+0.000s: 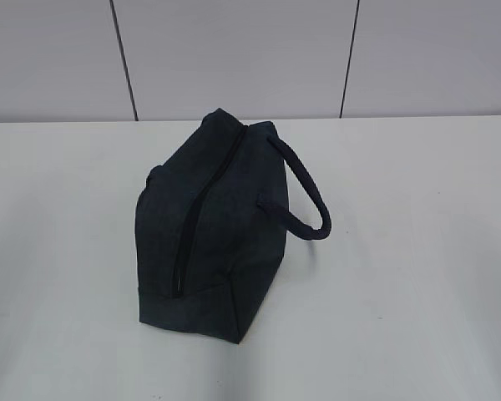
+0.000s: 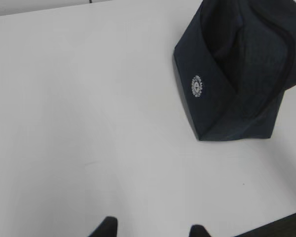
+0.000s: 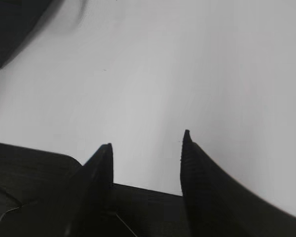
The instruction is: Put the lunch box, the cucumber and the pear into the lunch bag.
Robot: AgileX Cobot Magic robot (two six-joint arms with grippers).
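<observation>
Right hand (image 3: 147, 140) hovers parted over bare table (image 3: 197, 64).

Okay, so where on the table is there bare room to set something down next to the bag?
Left of the lunch bag the table is bare out to its edge. The front right is bare too. The only tight spot is beside the bag's handle, which loops out to the right.
</observation>
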